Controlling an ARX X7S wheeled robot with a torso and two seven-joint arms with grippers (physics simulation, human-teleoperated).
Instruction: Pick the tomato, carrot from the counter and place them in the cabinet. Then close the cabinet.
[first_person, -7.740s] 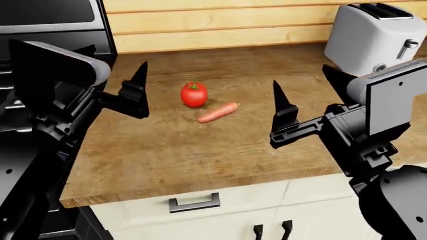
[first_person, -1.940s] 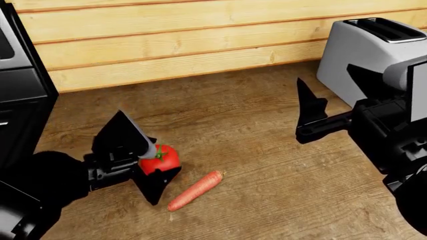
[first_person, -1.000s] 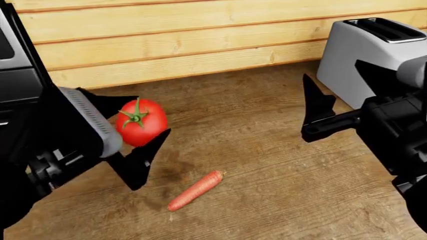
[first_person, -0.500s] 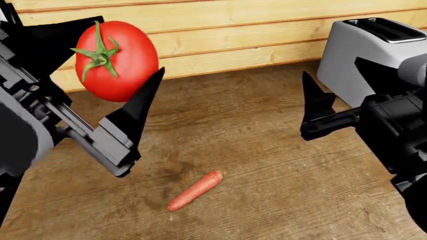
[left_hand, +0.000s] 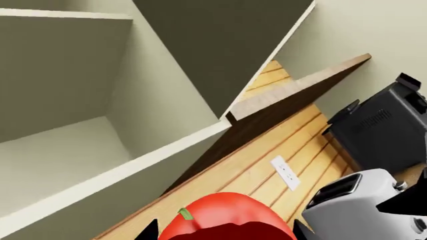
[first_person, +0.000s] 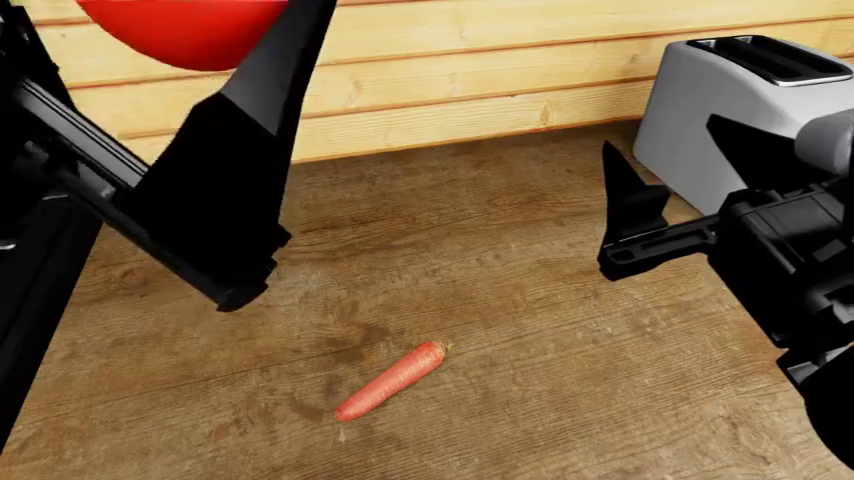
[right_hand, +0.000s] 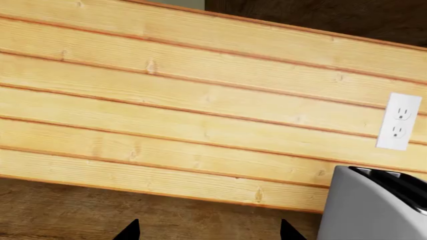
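Observation:
My left gripper (first_person: 187, 20) is shut on the red tomato (first_person: 180, 30) and holds it high above the counter (first_person: 534, 320), at the top edge of the head view. In the left wrist view the tomato (left_hand: 227, 217) sits between the fingertips of the left gripper (left_hand: 225, 231), below the open pale cabinet shelves (left_hand: 100, 100). The orange carrot (first_person: 390, 381) lies on the counter near the front. My right gripper (first_person: 674, 165) is open and empty, hovering above the counter to the carrot's right, and its two fingertips stand wide apart in the right wrist view (right_hand: 208, 230).
A white toaster (first_person: 747, 100) stands at the back right, close behind my right gripper; it also shows in both wrist views (left_hand: 353, 205) (right_hand: 373, 205). A plank wall (first_person: 441, 80) backs the counter, with an outlet (right_hand: 399, 121). A brown panel (left_hand: 300, 85) juts beside the cabinet shelves.
My left gripper has lifted the tomato off the counter and up to the top of the head view. The carrot and the right arm have stayed in place.

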